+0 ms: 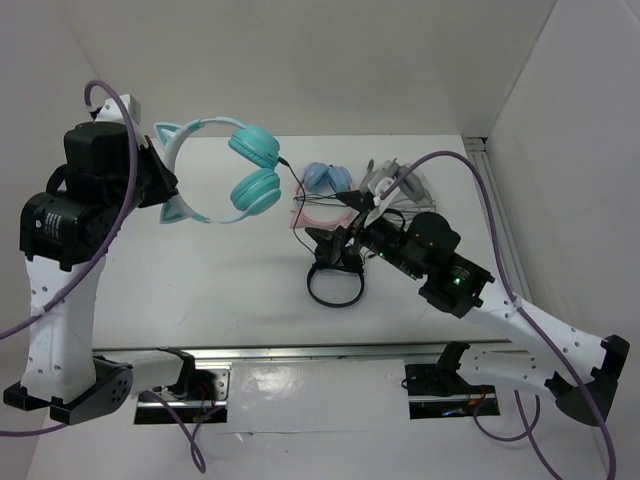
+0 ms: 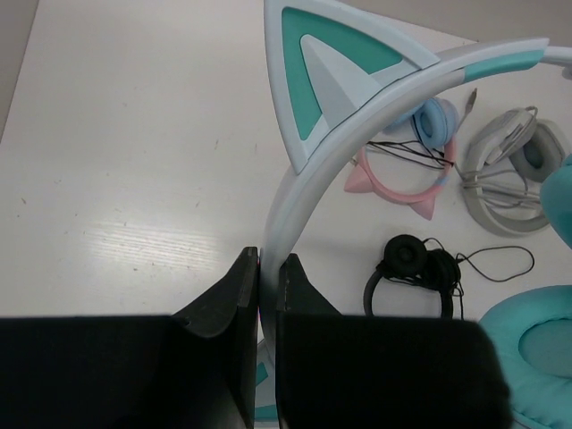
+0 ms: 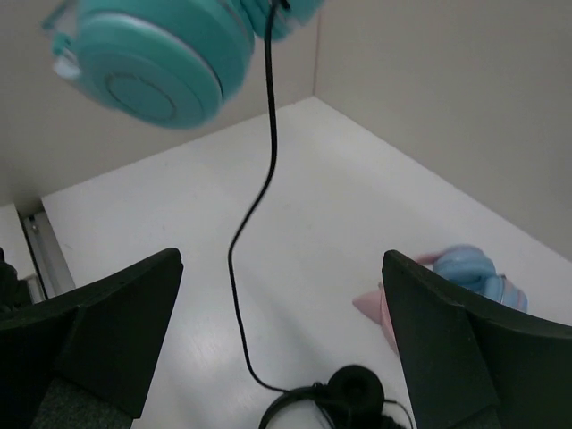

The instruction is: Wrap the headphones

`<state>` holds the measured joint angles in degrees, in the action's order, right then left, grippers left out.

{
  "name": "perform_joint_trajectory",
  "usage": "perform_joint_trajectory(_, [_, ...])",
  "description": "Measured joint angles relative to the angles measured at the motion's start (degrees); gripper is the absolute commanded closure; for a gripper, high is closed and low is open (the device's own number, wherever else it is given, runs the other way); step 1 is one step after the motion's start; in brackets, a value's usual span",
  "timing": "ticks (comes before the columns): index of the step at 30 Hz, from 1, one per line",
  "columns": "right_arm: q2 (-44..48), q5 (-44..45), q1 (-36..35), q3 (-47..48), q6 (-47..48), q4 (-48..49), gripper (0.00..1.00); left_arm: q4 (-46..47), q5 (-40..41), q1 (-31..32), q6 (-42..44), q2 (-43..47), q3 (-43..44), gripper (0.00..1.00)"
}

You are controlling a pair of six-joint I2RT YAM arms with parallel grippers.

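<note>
The teal headphones (image 1: 255, 190) hang in the air over the back left of the table. My left gripper (image 1: 165, 185) is shut on their whitish-teal band (image 2: 357, 98), just below one cat ear. The band runs up from between the shut fingers of the left gripper (image 2: 268, 259). A thin black cable (image 3: 268, 143) drops from one teal cup (image 3: 147, 58) toward the table. My right gripper (image 3: 281, 259) is open and high over the table's middle, with nothing between its fingers. The cable hangs in front of it, nearer its left finger.
Small black headphones (image 1: 335, 270) lie on the table under the right gripper (image 1: 340, 235). Pink-banded blue-cupped cat-ear headphones (image 1: 325, 185) and a grey-white pair (image 1: 395, 180) lie behind it. White walls enclose the back and both sides.
</note>
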<state>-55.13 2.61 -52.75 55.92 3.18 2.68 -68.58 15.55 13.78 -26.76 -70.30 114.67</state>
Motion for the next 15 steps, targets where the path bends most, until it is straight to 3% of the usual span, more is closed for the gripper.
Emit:
perform_joint_trajectory(7, [-1.9,-4.9,0.0,0.8,1.0,8.8,0.0,-0.6,-3.7,-0.5,1.0,0.0,0.0,1.0])
perform_joint_trajectory(10, [-5.3,-5.1,0.0,1.1,0.9,10.9,0.06,-0.5,-6.7,-0.5,0.9,0.1,0.0,1.0])
perform_joint_trajectory(12, [-7.3,-5.0,0.0,1.1,1.0,11.4,0.21,-0.5,-8.5,-0.5,0.9,0.4,0.0,1.0])
perform_joint_trajectory(13, [-8.1,-4.8,0.1,1.1,0.9,11.5,0.54,-0.5,-9.4,-0.5,0.9,0.5,0.0,1.0])
perform_joint_trajectory(14, [-8.5,-4.8,0.4,1.1,0.9,11.7,0.75,-0.4,-10.0,-0.5,0.9,0.7,0.0,1.0])
perform_joint_trajectory(15, [-8.8,-4.9,0.7,1.1,0.7,12.0,0.89,-0.4,-10.5,-0.5,0.8,0.9,0.0,1.0])
